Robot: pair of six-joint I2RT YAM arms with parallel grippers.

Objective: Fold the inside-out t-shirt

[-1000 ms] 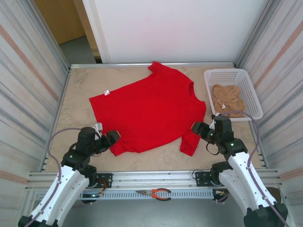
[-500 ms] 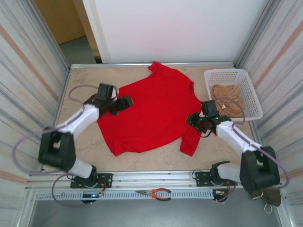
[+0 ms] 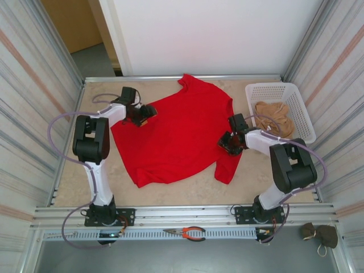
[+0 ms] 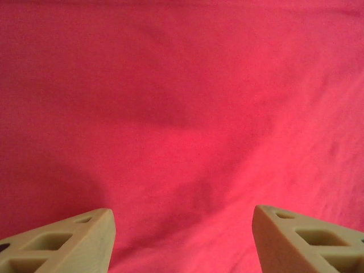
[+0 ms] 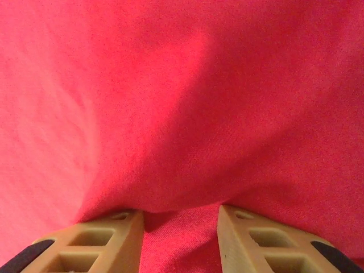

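The inside-out t-shirt (image 3: pixel 176 133) is bright red and lies spread flat in the middle of the table, neck toward the right. My left gripper (image 3: pixel 147 112) hovers over its far left corner. In the left wrist view, its jaws (image 4: pixel 182 227) stand wide open with only flat red cloth (image 4: pixel 182 102) below them. My right gripper (image 3: pixel 227 142) is low on the shirt's right side, beside the sleeve (image 3: pixel 226 170). Its fingers (image 5: pixel 114 239) press into the cloth, jaws part open, and a raised fold (image 5: pixel 182 187) sits just ahead of the tips.
A white basket (image 3: pixel 296 94) holding a tan-beige garment (image 3: pixel 273 116) stands at the back right, close behind the right arm. Red-handled pliers (image 3: pixel 190 232) lie on the front rail. Pale striped walls close in both sides of the table.
Both arms have swung out from the near edge onto the shirt: the left to its far left corner, the right to its right side by the sleeve. The right jaws have narrowed.
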